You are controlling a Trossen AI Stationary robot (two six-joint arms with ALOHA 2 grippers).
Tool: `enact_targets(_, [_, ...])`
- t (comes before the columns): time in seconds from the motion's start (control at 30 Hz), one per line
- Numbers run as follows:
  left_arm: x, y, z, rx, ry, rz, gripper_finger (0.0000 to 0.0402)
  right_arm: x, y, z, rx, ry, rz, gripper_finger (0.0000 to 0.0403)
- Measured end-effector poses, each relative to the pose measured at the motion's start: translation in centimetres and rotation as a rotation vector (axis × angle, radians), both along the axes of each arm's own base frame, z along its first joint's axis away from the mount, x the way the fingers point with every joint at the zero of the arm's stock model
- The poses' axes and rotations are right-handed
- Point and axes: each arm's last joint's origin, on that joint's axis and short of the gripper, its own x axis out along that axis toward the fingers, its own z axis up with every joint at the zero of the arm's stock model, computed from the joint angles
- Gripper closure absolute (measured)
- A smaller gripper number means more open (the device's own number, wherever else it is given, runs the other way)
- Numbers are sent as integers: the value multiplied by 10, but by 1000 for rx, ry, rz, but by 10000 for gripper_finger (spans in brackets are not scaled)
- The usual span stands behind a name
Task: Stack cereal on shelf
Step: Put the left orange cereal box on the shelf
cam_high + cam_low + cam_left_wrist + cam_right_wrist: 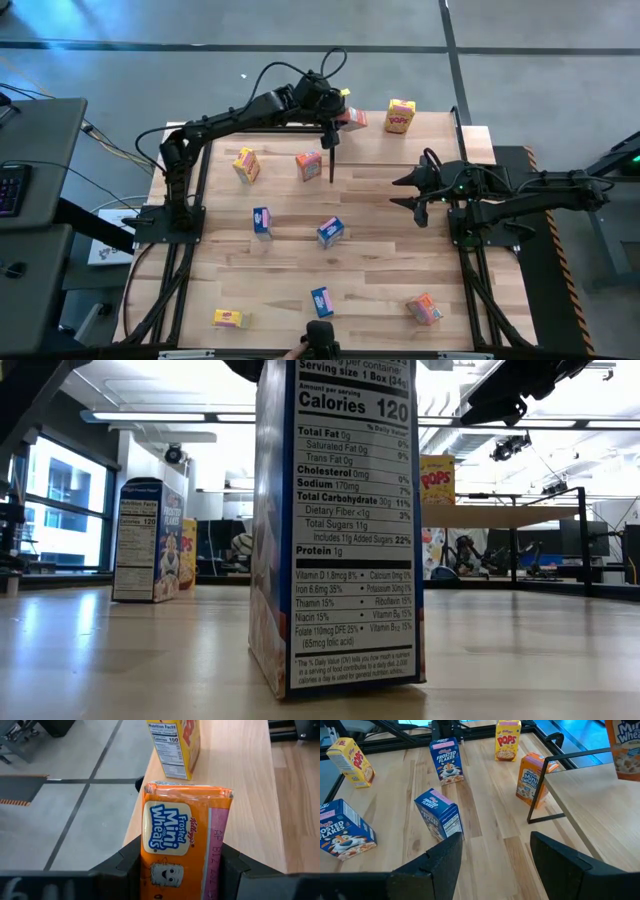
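Note:
My left gripper (341,118) is shut on an orange Frosted Mini Wheats box (182,840) at the far left end of the light wood shelf (440,140). This box also shows in the right wrist view (625,740). A yellow Pops box (400,116) stands on its base on the shelf beyond it. My right gripper (414,195) is open and empty over the table, near the shelf's front edge. Several more cereal boxes stand or lie on the tabletop. My left gripper pinches the orange box between its two fingers, one on each narrow side of its upper part (149,870). The fingers slant down from the table's left. The box stands about upright, printed front toward the wrist camera. Whether its base touches the shelf, I cannot tell.
On the tabletop are an orange and yellow box (246,165), an orange box (309,165), blue boxes (262,221) (330,232) (321,300), a yellow box (228,318) and an orange box (424,309). A black shelf upright (536,795) stands near my right gripper.

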Motion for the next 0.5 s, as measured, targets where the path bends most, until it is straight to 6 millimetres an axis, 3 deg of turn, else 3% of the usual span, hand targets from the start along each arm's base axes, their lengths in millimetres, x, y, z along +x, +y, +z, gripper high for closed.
enact_targets(0.5, [-3,3,-1,-15,13,2,250,0,0,0,0,0,0,176])
